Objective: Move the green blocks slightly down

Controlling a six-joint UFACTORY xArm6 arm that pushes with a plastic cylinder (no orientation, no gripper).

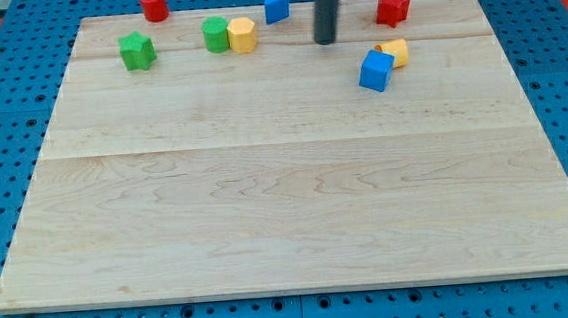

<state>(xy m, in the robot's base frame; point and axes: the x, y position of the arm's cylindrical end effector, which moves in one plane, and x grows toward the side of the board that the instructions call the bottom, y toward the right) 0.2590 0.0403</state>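
Green star block [137,51] far left on table [298,218]; green cylinder block [215,33] right of it, touching yellow block [243,35]. Both green blocks compact, no clear long axis; star's points splayed, heading unclear. No hand on rig: only rod, holding nothing. My tip [327,42] rests right of cylinder, well apart, between blue block [275,5] and red star block [392,7]. Likely not yet behind greens for downward push. Red cylinder [154,4] far left; blue cube [376,70] touching second yellow block [395,52].
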